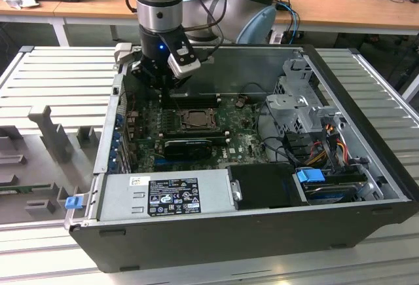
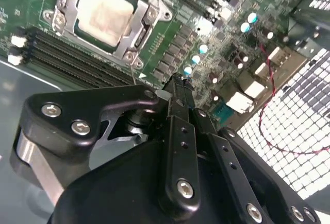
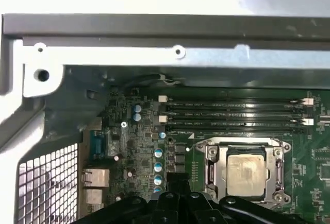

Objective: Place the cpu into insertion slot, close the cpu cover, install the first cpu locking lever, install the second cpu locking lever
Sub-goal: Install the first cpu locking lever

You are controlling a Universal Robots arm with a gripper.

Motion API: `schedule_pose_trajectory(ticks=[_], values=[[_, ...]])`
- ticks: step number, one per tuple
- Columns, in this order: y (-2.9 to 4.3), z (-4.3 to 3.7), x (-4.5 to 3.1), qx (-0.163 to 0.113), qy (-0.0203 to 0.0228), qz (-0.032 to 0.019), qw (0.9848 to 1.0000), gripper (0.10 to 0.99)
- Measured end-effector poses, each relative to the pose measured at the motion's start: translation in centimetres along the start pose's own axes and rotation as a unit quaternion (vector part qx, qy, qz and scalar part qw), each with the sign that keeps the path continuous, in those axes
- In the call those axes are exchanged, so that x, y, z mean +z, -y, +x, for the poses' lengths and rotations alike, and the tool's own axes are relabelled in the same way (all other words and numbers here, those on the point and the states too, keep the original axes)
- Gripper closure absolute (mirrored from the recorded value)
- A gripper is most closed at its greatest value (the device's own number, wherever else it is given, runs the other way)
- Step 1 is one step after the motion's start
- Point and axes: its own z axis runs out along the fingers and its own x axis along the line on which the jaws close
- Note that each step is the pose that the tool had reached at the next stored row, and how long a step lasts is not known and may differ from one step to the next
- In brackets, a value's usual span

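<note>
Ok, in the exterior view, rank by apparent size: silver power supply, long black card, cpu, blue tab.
Largest: silver power supply.
Then long black card.
cpu and blue tab look alike; tab nearer, unranked.

Black label [image 1: 173,196] on power supply [image 1: 213,196], white sticker [image 1: 139,181] at its ten o'clock, print on both illegible.

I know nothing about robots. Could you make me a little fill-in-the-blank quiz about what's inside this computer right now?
1. The pale silver-grey square cpu is seated on the ____ circuit board.
2. The black tool hovers near the cpu and holds ____.
3. In the second wrist view, the thin wire beside the perforated metal wall is ____.

Missing words: green; nothing; red.
</note>
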Motion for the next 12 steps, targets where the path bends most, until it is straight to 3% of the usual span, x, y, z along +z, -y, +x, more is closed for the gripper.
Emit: schedule_pose_trajectory(ticks=[12], values=[[-2.37,0.17,0.16,-0.001,-0.0001,0.0000,1.0000,0.980]])
